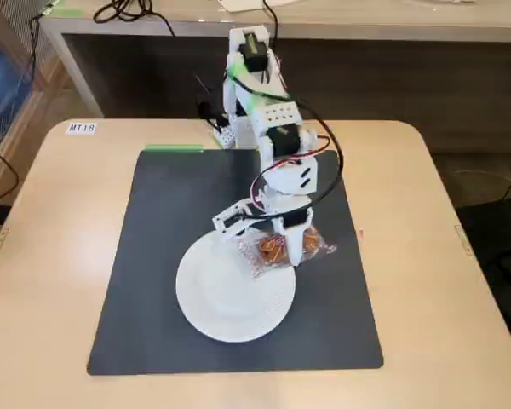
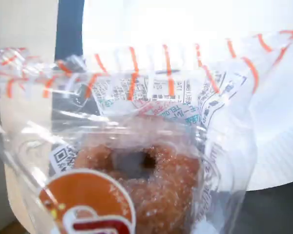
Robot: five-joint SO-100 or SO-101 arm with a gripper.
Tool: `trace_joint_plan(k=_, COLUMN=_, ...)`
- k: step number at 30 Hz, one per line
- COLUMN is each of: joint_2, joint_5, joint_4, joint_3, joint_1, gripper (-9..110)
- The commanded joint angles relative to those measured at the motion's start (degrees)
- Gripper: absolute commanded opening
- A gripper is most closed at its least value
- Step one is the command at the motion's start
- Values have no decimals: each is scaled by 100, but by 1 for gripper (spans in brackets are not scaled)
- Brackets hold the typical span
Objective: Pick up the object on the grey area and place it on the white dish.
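Centre frame, fixed view: pincer pinching wrapped snack over upper-right rim of white dish; dish centre lies lower-left; snack prob. clear of grey mat.

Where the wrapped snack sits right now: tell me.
In the fixed view the wrapped snack is held in the hand, over the white dish's upper-right rim, above the grey mat.
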Motion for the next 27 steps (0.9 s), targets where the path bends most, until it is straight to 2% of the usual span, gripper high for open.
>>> trace_joint_plan(k=1, joint_2=-211, joint_5=-88, joint_4=606, joint_3=-1046, joint_1=431, gripper=19)
trace_joint_plan(k=8, joint_2=-1389, joint_5=352, joint_4=1758, joint_3=-2733, joint_1=870, gripper=21)
trace_joint_plan(k=14, joint_2=-3489, joint_5=809, joint_4=3146, joint_3=-5941, joint_1=817, gripper=20)
trace_joint_plan(k=27, joint_2=-3753, joint_5=1424, joint_4=3164, joint_3=-5432, joint_1=861, gripper=23)
